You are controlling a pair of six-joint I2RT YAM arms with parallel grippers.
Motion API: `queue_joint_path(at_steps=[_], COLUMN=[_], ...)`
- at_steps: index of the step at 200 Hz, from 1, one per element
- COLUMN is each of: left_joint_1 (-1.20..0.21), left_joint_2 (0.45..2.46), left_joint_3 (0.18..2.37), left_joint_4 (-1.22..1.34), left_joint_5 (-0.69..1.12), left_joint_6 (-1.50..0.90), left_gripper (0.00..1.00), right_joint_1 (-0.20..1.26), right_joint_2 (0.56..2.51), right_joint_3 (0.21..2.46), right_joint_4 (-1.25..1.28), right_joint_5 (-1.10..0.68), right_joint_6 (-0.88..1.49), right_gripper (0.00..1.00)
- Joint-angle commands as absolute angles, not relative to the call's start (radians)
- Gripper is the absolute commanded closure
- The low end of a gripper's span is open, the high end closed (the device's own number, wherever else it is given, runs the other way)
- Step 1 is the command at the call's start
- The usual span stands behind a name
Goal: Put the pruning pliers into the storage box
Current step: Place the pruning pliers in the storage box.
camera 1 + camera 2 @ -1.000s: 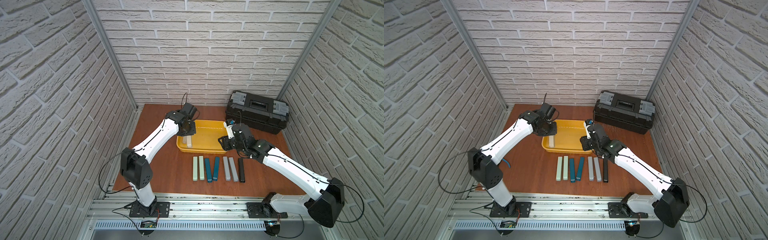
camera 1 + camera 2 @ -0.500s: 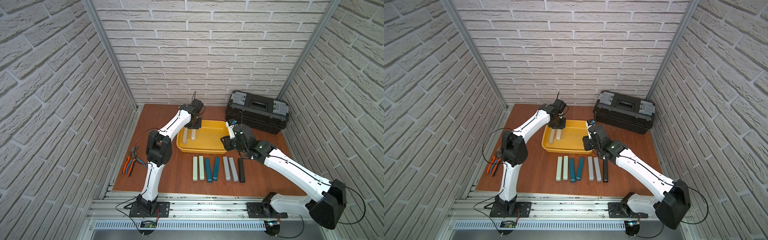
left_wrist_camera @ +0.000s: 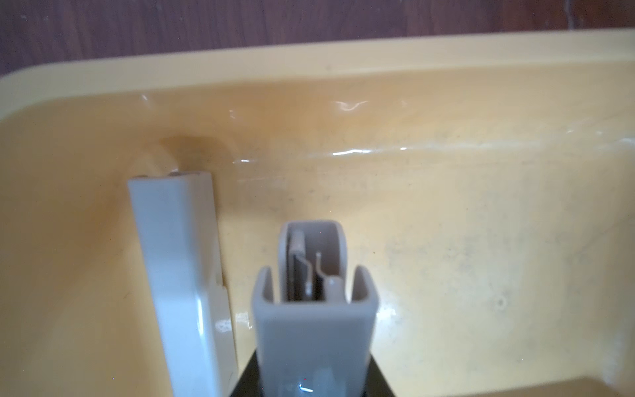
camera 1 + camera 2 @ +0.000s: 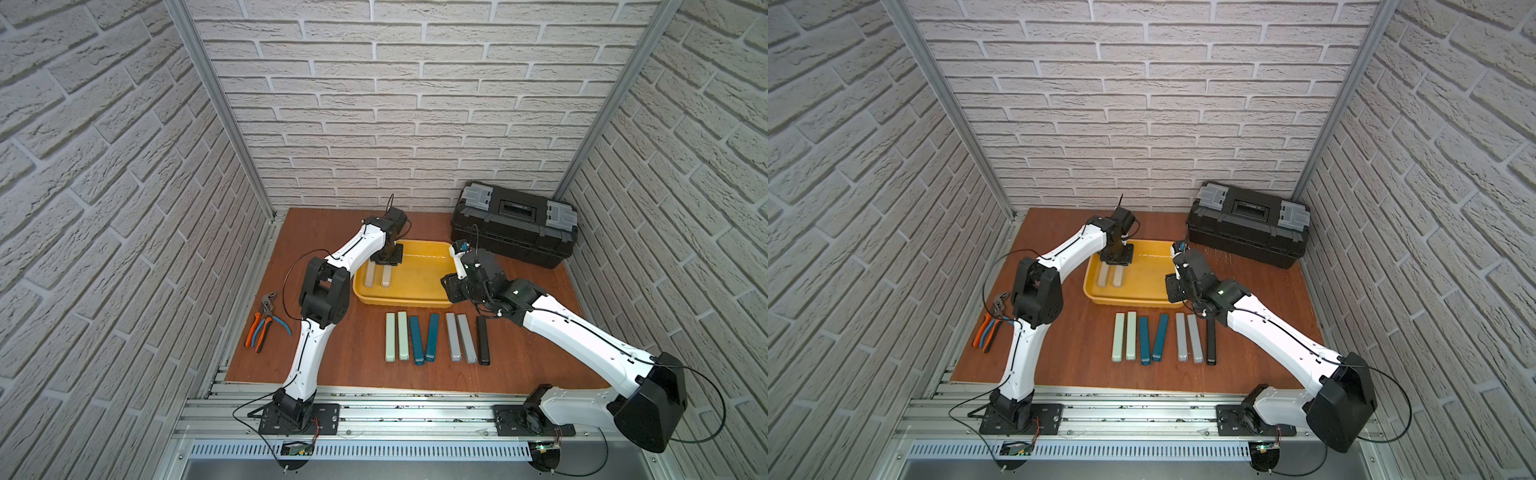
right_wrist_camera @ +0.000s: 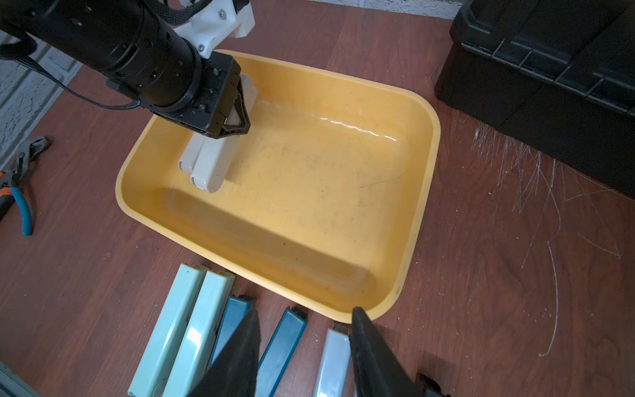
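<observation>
In storage box (image 4: 401, 300), L end | L gripper (image 5: 237, 117) clamped on beige bar (image 3: 314, 330); 2nd beige bar (image 3: 178, 275) just beside | R gripper (image 5: 304, 311) spread, empty, by near rim | 7 other bars (image 4: 432, 338) in row on table (image 4: 353, 365)

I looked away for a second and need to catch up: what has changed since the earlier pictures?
The left claw moved toward the storage box's far end as its arm's elbow rose, bringing the gripped beige bar alongside the other beige bar; nothing was let go. The orange-handled pliers are now uncovered. The open right claw and the row of seven bars stayed put.
</observation>
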State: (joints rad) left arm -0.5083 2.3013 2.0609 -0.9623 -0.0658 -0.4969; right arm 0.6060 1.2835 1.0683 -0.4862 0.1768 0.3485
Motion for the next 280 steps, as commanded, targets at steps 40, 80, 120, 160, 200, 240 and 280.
queue_joint_path(at_steps=[40,80,120,160,200,240,280], left_joint_1=[-0.471,-0.455,-0.447,-0.449,-0.449,-0.472,-0.508], left_joint_2=[2.389,2.431,2.440,2.438,2.402,2.309,2.174], left_joint_3=[2.078,2.094,2.080,2.068,2.082,2.105,2.093], left_joint_4=[-0.907,-0.907,-0.898,-0.875,-0.874,-0.891,-0.904], left_joint_5=[-0.110,-0.110,-0.111,-0.098,-0.076,-0.061,-0.077], left_joint_6=[-0.466,-0.464,-0.472,-0.492,-0.512,-0.538,-0.560], left_gripper=[0.71,0.71,0.69,0.62,0.57,0.54,0.51], right_joint_1=[0.612,0.613,0.612,0.612,0.612,0.611,0.612], right_joint_2=[1.316,1.325,1.341,1.350,1.341,1.315,1.271], right_joint_3=[1.086,1.093,1.093,1.099,1.113,1.134,1.149], right_joint_4=[-0.480,-0.480,-0.479,-0.482,-0.496,-0.511,-0.528], right_joint_5=[0.175,0.179,0.176,0.172,0.173,0.172,0.160], right_joint_6=[0.346,0.342,0.346,0.344,0.338,0.336,0.330], right_gripper=[0.56,0.56,0.56,0.55,0.54,0.54,0.54])
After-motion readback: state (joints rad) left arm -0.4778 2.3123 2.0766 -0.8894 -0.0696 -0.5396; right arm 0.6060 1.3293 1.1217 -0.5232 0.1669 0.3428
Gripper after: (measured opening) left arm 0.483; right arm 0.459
